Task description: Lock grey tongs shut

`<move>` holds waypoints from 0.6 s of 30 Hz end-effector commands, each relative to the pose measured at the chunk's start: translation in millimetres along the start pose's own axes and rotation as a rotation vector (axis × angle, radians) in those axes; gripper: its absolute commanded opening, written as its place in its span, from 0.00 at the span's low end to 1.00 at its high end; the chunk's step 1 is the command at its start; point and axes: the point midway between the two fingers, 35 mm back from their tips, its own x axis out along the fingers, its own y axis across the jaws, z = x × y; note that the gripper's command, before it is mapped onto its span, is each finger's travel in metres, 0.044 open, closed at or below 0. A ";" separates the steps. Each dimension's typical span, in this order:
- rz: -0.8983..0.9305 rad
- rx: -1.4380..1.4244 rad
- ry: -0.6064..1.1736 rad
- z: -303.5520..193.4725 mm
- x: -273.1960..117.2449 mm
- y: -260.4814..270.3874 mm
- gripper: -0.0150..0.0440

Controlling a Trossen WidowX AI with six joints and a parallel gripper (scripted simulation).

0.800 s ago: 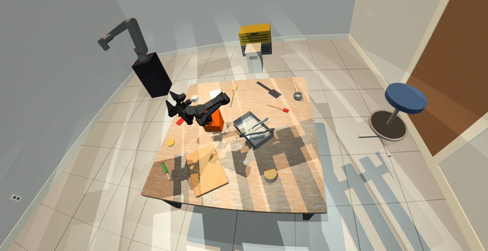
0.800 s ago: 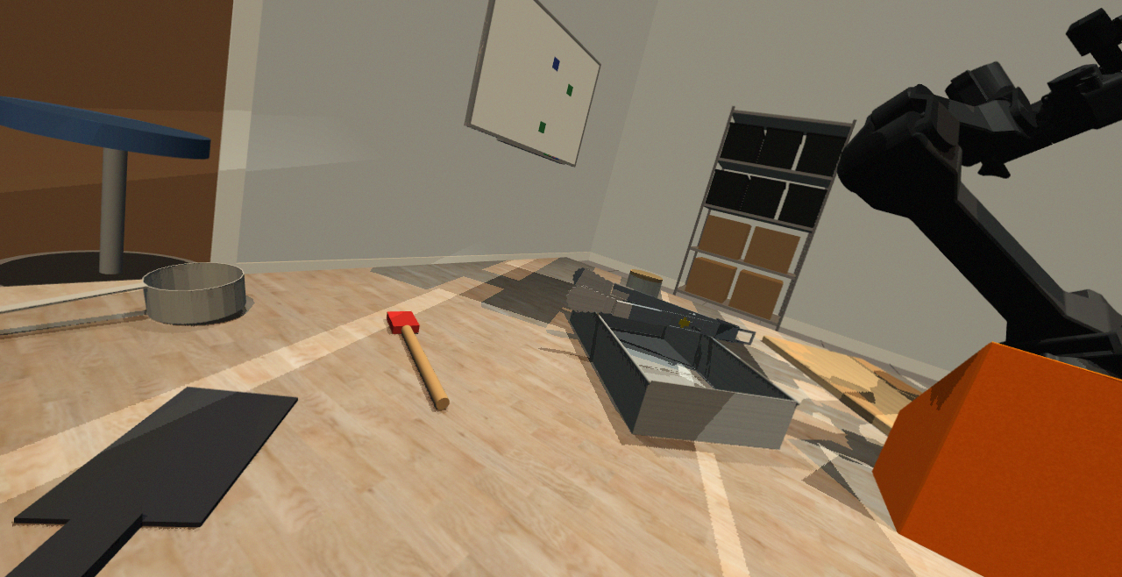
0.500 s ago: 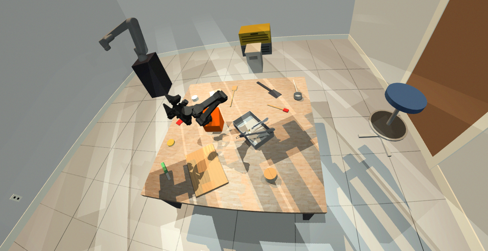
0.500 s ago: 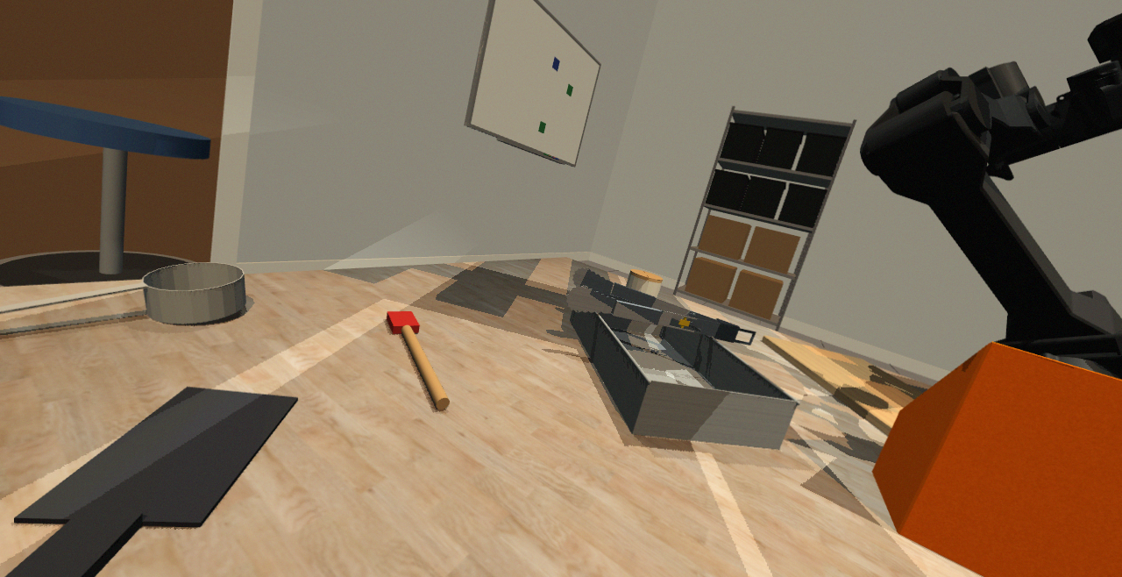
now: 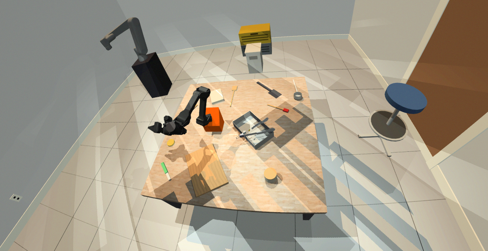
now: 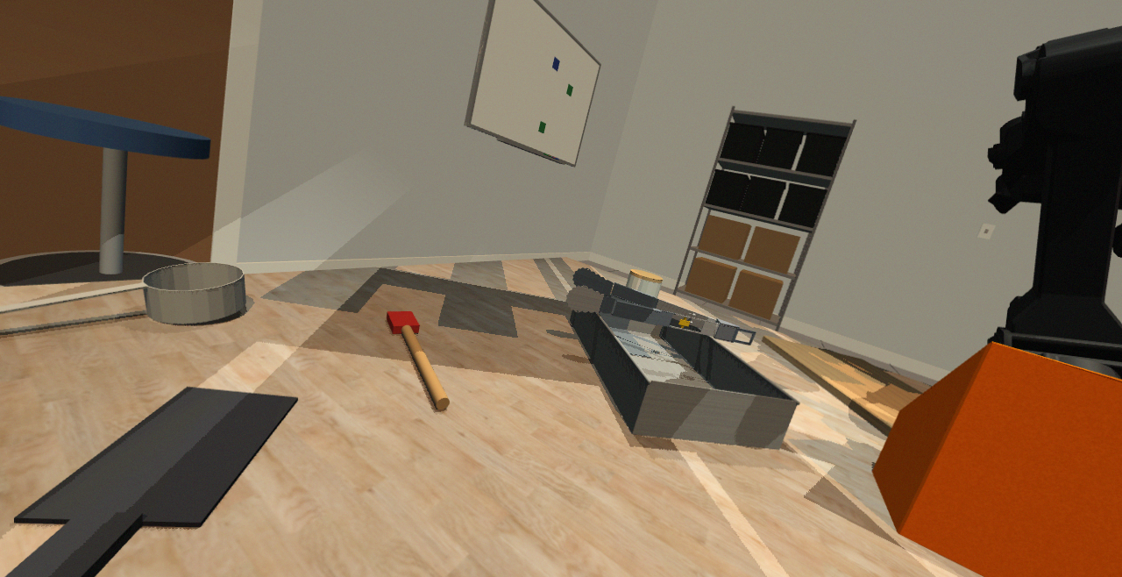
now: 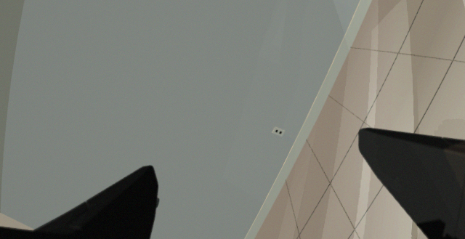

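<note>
Grey tongs (image 5: 256, 133) (image 6: 655, 308) lie open across the tin (image 5: 263, 143) (image 6: 712, 412), their two arms spread over its rim; the small parts around the hinge end are too fine to make out from above, though a yellow bit (image 6: 685, 323) shows there in the exterior view. Whether the tongs touch the tin's floor cannot be told. Black fingers of the gripper (image 7: 259, 147) stand wide apart with nothing between them, but the wrist view cuts off their rear parts at its edges and shows only wall (image 7: 163, 68), a socket (image 7: 278, 131) and floor tiles behind. From above, the gripper's fingertips are hard to separate from the dark arm (image 5: 184, 116) (image 6: 1078, 181); the exterior view crops much of the arm at the right edge. An orange block (image 5: 214, 119) (image 6: 1011, 456) is partly covered by the arm from above, and runs out of the exterior view. Bare of tongs, the board (image 5: 206, 170) (image 6: 847, 377) bears patchy shadow, and in the exterior view the block hides part of it.
</note>
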 end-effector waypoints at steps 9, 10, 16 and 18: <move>-0.095 -0.577 0.544 -139.1 -40.5 -54.8 1.00; -0.094 -0.585 0.552 -140.7 -41.8 -55.5 1.00; -0.078 -0.708 0.724 -174.0 -72.1 -72.0 1.00; -0.059 -0.768 0.811 -188.6 -89.9 -78.7 1.00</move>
